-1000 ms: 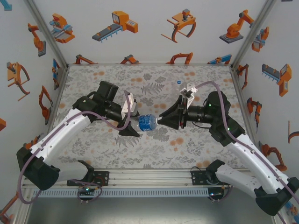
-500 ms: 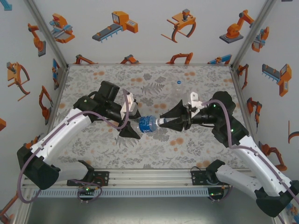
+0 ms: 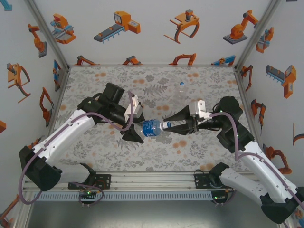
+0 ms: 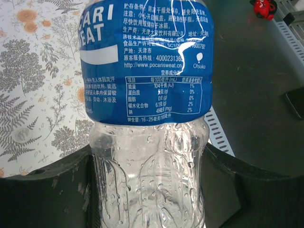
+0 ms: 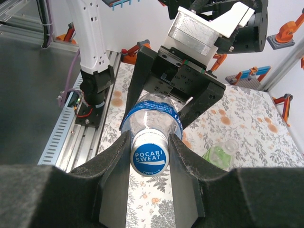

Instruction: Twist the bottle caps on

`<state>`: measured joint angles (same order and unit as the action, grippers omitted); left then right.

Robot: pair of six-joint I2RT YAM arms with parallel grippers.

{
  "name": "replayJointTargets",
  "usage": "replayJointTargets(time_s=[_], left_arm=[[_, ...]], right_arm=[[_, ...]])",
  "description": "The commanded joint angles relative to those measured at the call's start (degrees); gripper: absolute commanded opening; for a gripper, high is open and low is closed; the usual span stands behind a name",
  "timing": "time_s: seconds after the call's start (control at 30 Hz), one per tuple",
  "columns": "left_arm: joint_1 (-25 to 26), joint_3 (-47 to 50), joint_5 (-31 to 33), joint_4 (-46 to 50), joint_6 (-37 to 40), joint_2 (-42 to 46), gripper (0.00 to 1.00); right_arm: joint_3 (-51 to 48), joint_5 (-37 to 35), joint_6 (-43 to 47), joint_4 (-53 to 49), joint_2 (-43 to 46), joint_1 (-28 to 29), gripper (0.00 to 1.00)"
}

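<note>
The left gripper (image 3: pixel 137 127) is clamped on the lower body of the blue-labelled bottle (image 3: pixel 153 127), holding it level above the table (image 3: pixel 95 80) — base to the left, neck to the right. The blue cap (image 5: pixel 149 159) sits on the neck. The right gripper (image 3: pixel 166 125) is closed on it, one finger on each side. The green-tinted bottle (image 3: pixel 182 95) stands upright farther back — apart from both grippers.
</note>
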<state>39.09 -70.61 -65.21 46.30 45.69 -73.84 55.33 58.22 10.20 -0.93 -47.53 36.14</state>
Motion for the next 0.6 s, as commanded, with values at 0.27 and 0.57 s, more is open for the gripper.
replayJointTargets(time_s=[0.27,0.57], left_arm=[[1.38,-1.39,-6.19,-1.58,0.97,0.55,0.0],[1.44,-1.64,-6.82,-2.16,1.06,0.11,0.0]], right_arm=[[-2.25,-2.11,2.02,1.56,1.59,0.44,0.0],[-3.82,-2.28,-0.21,5.0,1.81,0.78,0.0]])
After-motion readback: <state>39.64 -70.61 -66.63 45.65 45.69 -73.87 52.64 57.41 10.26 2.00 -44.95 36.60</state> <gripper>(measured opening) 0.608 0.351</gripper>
